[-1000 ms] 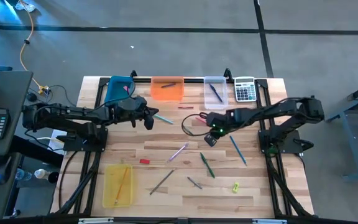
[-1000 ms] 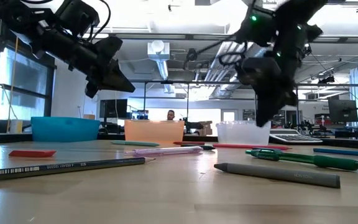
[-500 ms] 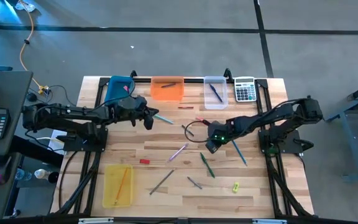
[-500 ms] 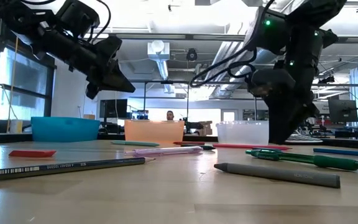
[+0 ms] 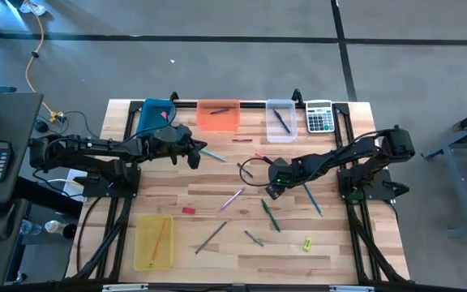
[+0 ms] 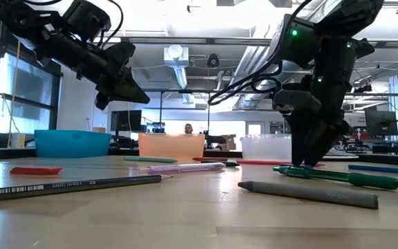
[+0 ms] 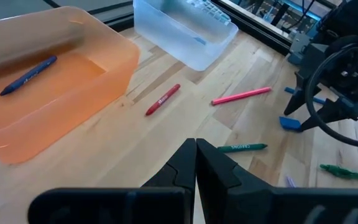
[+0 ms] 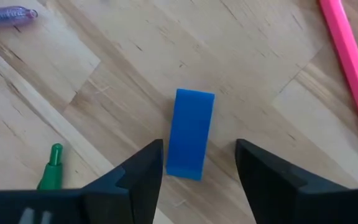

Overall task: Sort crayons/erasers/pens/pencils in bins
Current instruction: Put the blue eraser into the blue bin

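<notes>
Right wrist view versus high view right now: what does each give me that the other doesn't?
Only the right wrist view shows the blue eraser lying flat on the wood, with the open right gripper straddling it, fingers clear of its sides.

Only the high view shows the four bins, such as the yellow bin, the calculator, and the left gripper shut, hovering near the orange bin.

Both show the pink pencil and the green pen nearby.

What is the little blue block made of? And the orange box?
The blue block looks like rubber, probably an eraser: matte, solid colour, soft-looking edges. The orange box looks like thin plastic: glossy and see-through enough that light glows through its walls.
</notes>
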`<act>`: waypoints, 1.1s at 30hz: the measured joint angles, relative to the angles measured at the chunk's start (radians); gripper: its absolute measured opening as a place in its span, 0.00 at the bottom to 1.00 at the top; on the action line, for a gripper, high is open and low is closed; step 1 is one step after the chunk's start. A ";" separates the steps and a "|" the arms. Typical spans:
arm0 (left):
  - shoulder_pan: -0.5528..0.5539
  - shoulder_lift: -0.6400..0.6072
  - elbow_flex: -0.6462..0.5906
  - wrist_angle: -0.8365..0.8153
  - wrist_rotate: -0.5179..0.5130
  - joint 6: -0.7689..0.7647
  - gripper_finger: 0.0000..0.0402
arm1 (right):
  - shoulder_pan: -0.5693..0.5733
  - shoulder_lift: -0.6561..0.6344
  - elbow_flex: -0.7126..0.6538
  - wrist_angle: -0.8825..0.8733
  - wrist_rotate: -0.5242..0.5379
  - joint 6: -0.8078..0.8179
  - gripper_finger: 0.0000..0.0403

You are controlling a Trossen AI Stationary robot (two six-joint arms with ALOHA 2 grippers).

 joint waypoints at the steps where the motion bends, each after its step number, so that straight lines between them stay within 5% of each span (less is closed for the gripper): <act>1: 0.000 0.000 0.000 0.000 0.000 0.005 0.00 | 0.000 0.000 0.000 0.000 0.000 -0.002 0.47; 11: 0.000 0.000 0.000 0.001 0.001 0.011 0.00 | -0.001 0.002 0.000 0.000 -0.008 -0.010 0.31; 33: 0.000 0.000 0.001 0.001 0.042 0.070 0.00 | -0.014 0.006 0.144 -0.040 -0.022 0.015 0.20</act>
